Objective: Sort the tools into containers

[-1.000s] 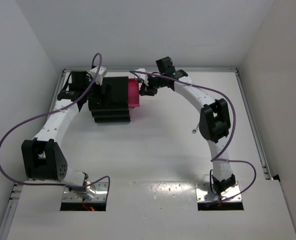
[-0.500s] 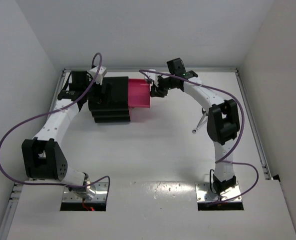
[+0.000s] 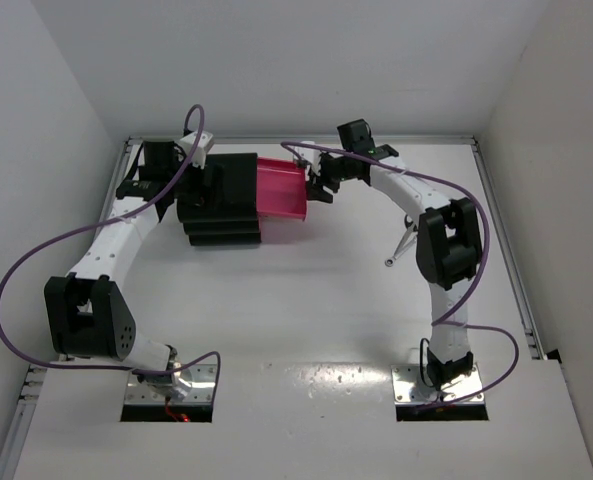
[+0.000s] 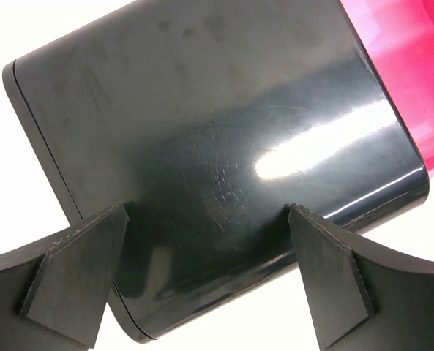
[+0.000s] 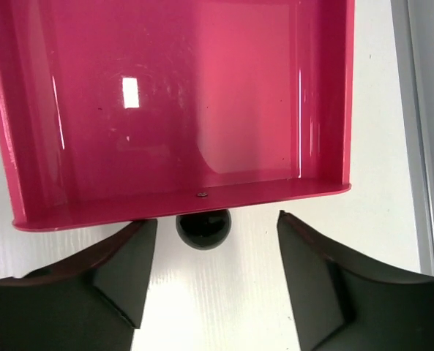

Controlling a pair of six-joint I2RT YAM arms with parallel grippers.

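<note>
pink drawer [image 3: 281,190] sticks out of the cabinet [image 3: 221,195] toward the right arm's side, mouth up, long axis along the slide direction. It's empty (right wrist view shows only bare pink floor). right gripper [image 5: 211,228] straddles the knob [image 5: 203,228] with jaws apart and no contact, so it's released. left gripper [image 4: 208,216] is spread wide at the cabinet's black shell, likely bracing it; contact unclear. wrench [image 3: 400,246] lies on the table [image 3: 326,300] by the right arm, well apart from the drawer, axis diagonal, rounded end near-left. Pliers not visible.

Pink drawer [image 3: 281,190] open, wrench [image 3: 398,248] well apart
</note>
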